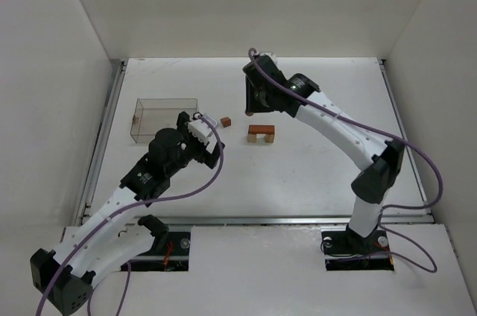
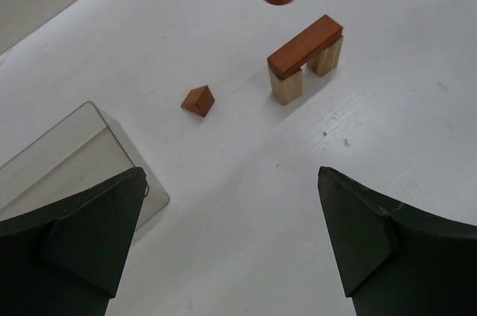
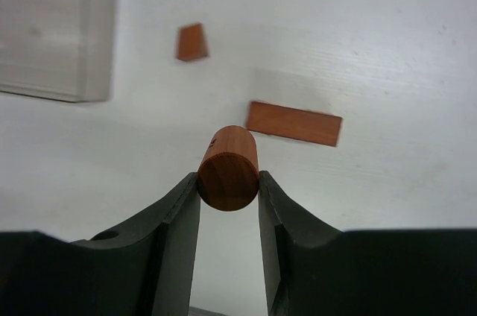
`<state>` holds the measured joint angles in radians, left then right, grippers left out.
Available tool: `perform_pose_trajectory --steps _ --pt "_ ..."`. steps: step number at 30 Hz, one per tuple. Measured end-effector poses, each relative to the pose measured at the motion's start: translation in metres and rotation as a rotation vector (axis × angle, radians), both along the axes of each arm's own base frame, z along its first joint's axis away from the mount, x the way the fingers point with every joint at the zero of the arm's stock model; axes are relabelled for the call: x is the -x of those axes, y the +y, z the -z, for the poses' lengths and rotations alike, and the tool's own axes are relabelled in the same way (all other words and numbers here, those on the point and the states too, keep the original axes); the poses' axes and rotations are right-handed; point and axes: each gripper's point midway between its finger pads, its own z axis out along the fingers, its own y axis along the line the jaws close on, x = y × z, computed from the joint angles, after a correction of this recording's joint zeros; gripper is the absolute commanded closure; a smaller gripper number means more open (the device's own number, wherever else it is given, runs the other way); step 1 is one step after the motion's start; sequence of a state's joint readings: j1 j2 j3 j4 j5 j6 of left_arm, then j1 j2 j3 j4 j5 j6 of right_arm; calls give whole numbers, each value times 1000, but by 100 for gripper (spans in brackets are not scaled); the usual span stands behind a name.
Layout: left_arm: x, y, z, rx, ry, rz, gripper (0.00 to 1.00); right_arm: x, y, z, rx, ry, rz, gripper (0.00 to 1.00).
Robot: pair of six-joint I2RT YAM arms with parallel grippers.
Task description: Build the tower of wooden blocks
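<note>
Top external view has the wood block tower (image 1: 261, 133) sitting around the middle of the table (image 1: 320, 174), a bit closer to the far edge than the near one. Right now it's just an arch. Two light tan posts (image 2: 287, 86) stand upright, and a reddish-brown bar (image 2: 305, 46) lies flat across both tops.

A small reddish-brown wedge (image 1: 225, 121) lies on the table by itself, to the left of the arch and not touching it. Further left, toward the left edge, there's a clear plastic box (image 1: 164, 118). The wedge ends up between the box and the arch, apart from both.

Right wrist cam is the good one. The right gripper (image 3: 229, 185) is clamped on a reddish-brown cylinder (image 3: 229, 163), one finger on each side and the round end facing the camera. The cylinder is up in the air, off the table. The bar shows just past it, but I can't tell whether it's lined up right over the arch. On the left wrist cam, the same cylinder pokes in at the top of the frame, beyond the arch and clear of it.

The left gripper (image 2: 231, 182) has its jaws spread wide with nothing in them. It hangs over bare table on the near-left side of the arch, next to the box's near right corner.
</note>
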<state>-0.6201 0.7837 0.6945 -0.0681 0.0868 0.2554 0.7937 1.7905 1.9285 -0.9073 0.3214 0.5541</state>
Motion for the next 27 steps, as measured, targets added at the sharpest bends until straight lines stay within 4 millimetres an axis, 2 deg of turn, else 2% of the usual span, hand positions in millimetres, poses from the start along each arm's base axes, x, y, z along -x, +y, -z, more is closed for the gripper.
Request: perform_pose_trajectory --steps 4,6,9,14,19,27 --pt "-3 19 19 23 -10 -120 0 0 -17 56 193 112 49 100" --pt "-3 28 29 28 -13 -166 0 2 -25 72 255 149 62 100" --pt "-3 35 32 38 -24 -202 0 -1 -28 76 295 164 79 100" --pt "-3 37 10 103 -92 -214 0 -7 -27 72 304 149 98 100" --pt "-4 39 0 132 -126 -220 0 -9 -30 83 311 172 105 100" --pt "-6 43 7 127 -120 -234 0 -19 -35 93 278 195 120 100"
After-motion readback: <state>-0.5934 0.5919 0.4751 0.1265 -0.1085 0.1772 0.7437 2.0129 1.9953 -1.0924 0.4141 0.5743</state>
